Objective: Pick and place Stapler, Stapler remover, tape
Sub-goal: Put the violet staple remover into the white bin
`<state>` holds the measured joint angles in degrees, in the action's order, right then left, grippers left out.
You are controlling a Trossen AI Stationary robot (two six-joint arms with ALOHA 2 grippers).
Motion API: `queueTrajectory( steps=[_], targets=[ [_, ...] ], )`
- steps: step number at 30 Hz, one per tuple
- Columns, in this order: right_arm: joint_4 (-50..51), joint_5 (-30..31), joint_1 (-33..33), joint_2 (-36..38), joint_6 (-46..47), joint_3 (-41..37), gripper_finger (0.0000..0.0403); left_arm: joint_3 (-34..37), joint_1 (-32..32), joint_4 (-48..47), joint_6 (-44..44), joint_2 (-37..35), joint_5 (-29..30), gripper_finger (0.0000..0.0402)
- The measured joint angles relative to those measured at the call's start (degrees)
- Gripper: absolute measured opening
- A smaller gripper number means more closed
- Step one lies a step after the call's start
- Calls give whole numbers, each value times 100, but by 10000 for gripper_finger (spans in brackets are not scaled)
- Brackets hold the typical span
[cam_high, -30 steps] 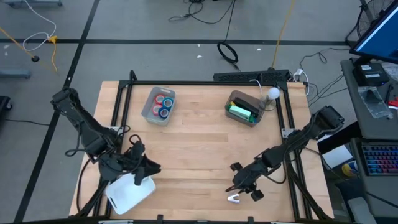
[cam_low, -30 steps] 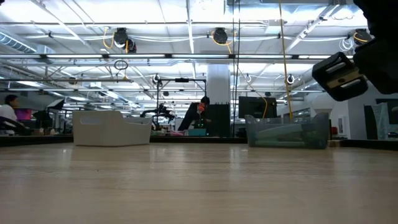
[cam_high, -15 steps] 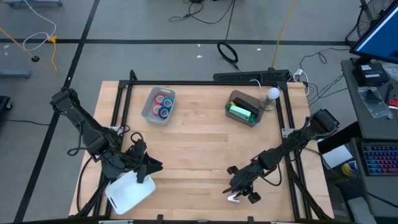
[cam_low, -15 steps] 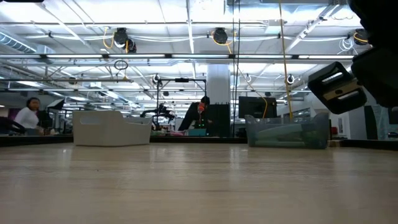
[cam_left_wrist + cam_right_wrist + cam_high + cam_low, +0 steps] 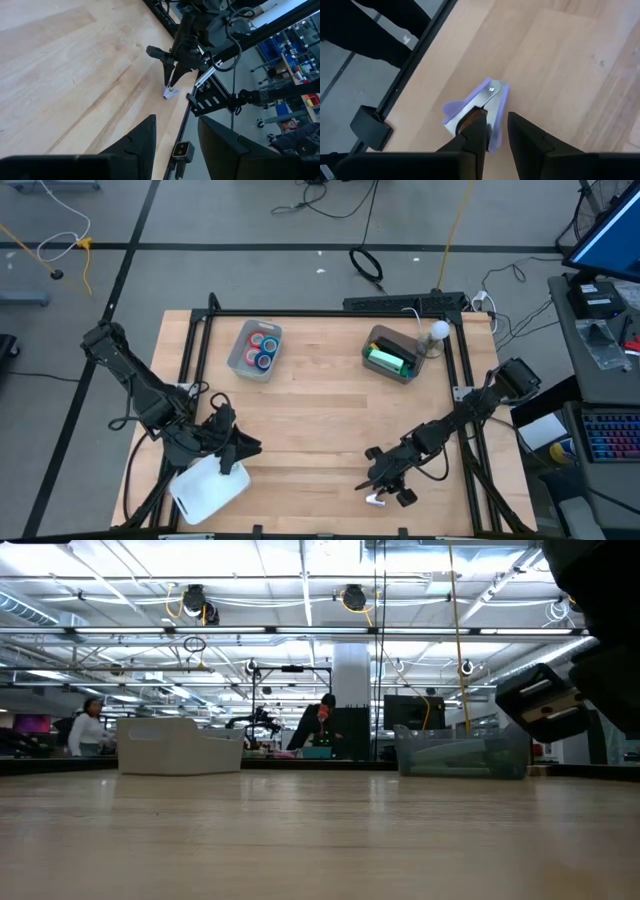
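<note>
The stapler remover (image 5: 480, 102), lavender with metal jaws, lies on the wood near the table's front edge, right of centre (image 5: 374, 501). My right gripper (image 5: 495, 122) is down over it and closing on it. My left gripper (image 5: 175, 132) hangs open and holds nothing above a white container (image 5: 205, 490) at the near left. Red and blue tape rolls (image 5: 263, 347) lie in a clear bin at the far left. The green stapler (image 5: 388, 361) lies in a bin (image 5: 405, 372) at the far right. My right gripper has one lavender handle of the stapler remover (image 5: 499, 107) between its two fingers, with one finger (image 5: 472, 127) against the metal jaw. The fingers slant down from the table's far right. The remover still lies flat on the table.
Black frame rails run along the table's edges (image 5: 470, 470), close beside the right gripper. The middle of the wooden top (image 5: 320, 410) lies bare between the two bins and the arms. Beyond the far edge there are cables on the floor.
My right gripper has sunk and drifted a little toward the near left, down onto the stapler remover, which it now partly covers from above. The remover has stayed where it lay.
</note>
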<state>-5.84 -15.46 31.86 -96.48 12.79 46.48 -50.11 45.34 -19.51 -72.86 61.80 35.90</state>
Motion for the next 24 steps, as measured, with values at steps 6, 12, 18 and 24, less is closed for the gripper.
queueTrajectory(
  steps=[6, 12, 18, 24],
  targets=[
    [3, 17, 0, 1, 131, 2, 43, 0, 0, 2, 54, 0, 0, 145],
    [27, 21, 0, 1, 152, 2, 5, 0, 0, 2, 118, 0, 0, 145],
    [103, 124, -8, 14, 268, 4, 3, -2, 0, 4, 118, 0, 6, 145],
    [166, 189, -244, 342, 305, -1, 1, -1, -11, 10, 116, 0, 42, 145]
  ],
)
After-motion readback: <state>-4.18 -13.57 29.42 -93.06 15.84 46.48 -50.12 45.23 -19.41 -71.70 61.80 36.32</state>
